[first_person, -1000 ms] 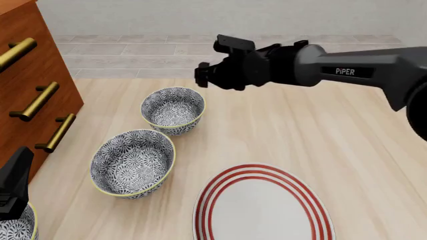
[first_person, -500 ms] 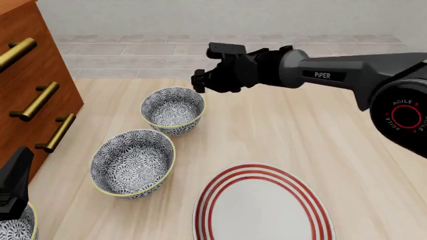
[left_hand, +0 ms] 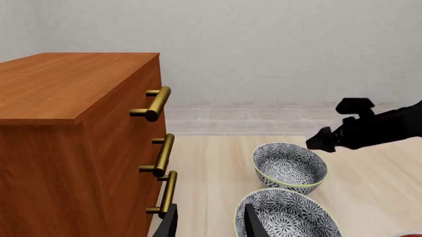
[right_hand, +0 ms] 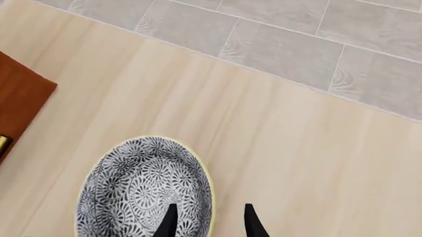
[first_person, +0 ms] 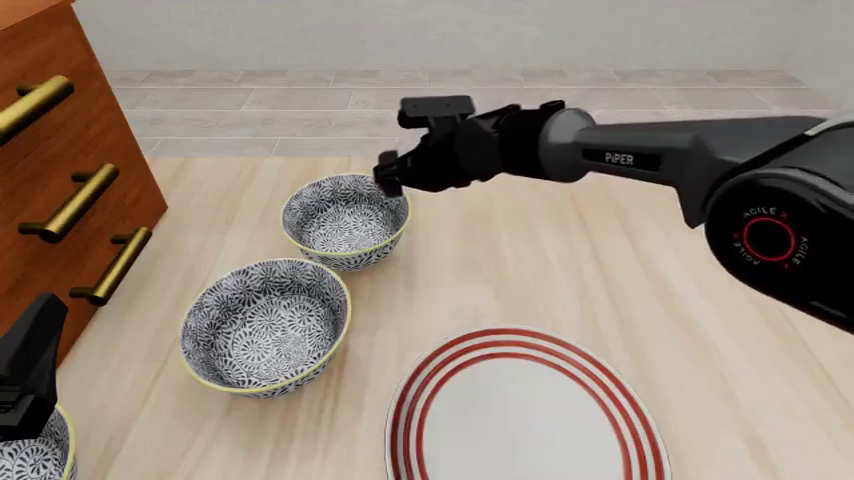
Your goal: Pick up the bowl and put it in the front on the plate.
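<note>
Three identical floral bowls stand in a row at the left. The far bowl (first_person: 344,219) (right_hand: 141,188) (left_hand: 290,166) has my right gripper (first_person: 388,176) (right_hand: 208,222) (left_hand: 321,141) open just above its right rim, one finger over the inside and one outside. The middle bowl (first_person: 264,326) (left_hand: 287,218) sits apart from both grippers. The nearest bowl (first_person: 30,458) shows only partly at the bottom left, under my left gripper (first_person: 30,372) (left_hand: 211,224), which is open and holds nothing. The red-ringed white plate (first_person: 527,412) lies at the front, right of the bowls.
A wooden dresser (first_person: 54,170) (left_hand: 72,148) with brass handles (left_hand: 158,102) stands along the left side, close to the bowls and my left gripper. Grey floor tiles (right_hand: 290,44) lie beyond the table's far edge.
My right arm has swung left and down, bringing its gripper from beyond the far bowl to right over that bowl's rim. The left gripper, bowls and plate have not moved.
</note>
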`<state>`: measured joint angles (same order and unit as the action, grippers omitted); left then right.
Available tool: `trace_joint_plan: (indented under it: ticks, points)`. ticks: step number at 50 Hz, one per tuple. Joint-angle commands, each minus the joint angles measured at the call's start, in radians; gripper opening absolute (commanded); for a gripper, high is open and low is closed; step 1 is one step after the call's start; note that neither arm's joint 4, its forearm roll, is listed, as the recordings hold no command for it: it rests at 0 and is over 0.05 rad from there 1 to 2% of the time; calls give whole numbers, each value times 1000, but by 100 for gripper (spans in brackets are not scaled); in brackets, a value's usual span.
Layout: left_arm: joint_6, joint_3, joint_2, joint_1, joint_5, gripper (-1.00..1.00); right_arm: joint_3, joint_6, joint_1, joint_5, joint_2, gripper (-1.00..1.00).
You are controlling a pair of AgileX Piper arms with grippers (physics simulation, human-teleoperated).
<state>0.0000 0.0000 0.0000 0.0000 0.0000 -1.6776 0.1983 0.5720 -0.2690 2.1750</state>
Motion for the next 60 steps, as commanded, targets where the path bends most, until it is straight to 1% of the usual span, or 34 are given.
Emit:
trace_joint_plan:
  ticks: [1,21,46,60]
  points:
    - [0,0,0,0,0,100,-6,-34,18,3,16,100]
    - [0,0,0,0,0,100,-38,-46,32,-7,60,100]
    - [0,0,0,0,0,100,-77,-72,31,-18,105,100]
    - [0,0,0,0,0,100,-100,-74,30,-24,127,100]
